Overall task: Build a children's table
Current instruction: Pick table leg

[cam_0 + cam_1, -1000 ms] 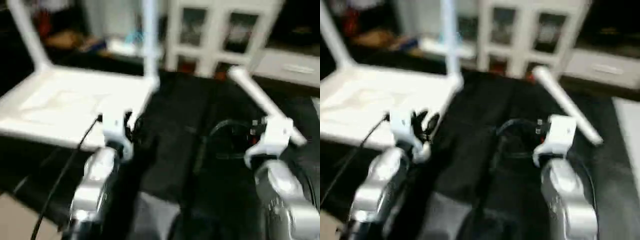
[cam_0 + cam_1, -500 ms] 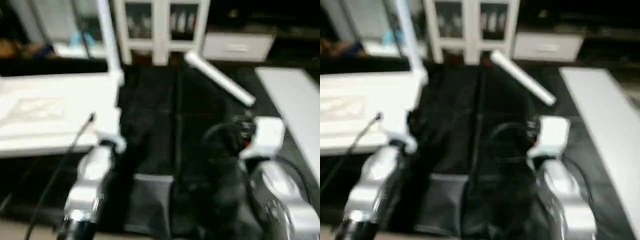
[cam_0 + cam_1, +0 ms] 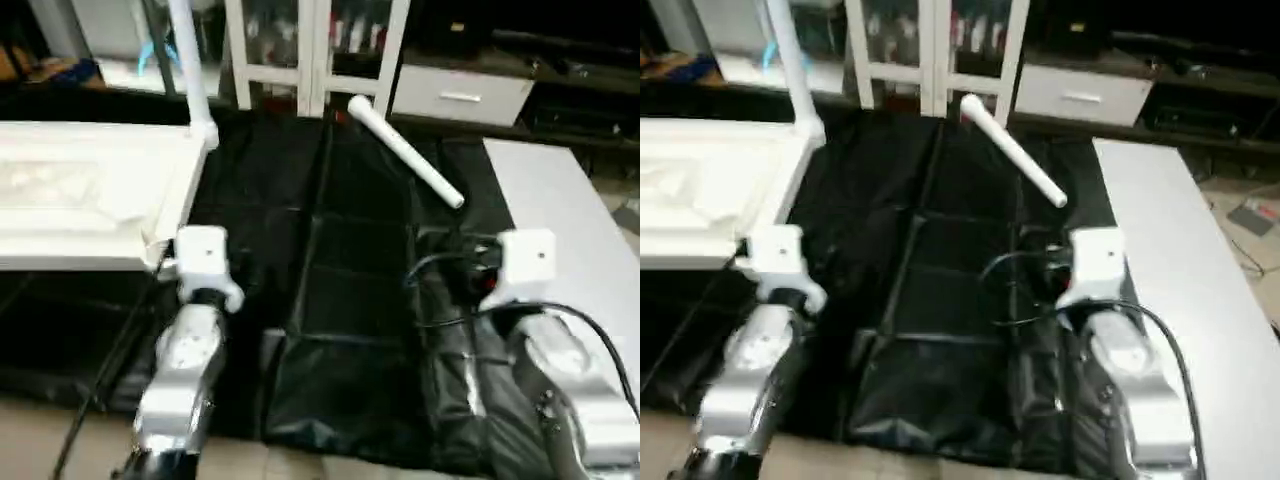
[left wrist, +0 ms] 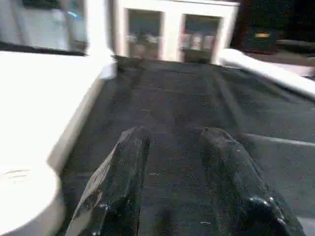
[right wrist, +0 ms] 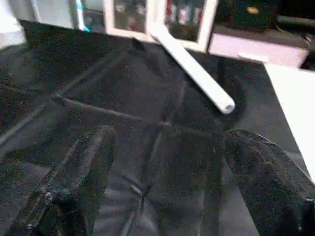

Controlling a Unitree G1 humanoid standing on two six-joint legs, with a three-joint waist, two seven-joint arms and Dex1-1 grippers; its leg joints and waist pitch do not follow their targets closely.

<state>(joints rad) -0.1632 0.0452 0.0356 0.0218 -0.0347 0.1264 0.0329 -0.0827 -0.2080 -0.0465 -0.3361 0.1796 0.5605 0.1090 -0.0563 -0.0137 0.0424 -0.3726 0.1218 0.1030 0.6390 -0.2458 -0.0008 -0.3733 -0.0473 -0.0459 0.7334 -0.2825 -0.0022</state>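
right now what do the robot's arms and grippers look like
Both forearms are shiny silver and rounded, the left forearm and right forearm each ending in a boxy white wrist housing. Black cables loop around the right wrist. The left gripper and right gripper each have two thick black fingers.

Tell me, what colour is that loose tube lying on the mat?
White; the tube shows best in the right wrist view.
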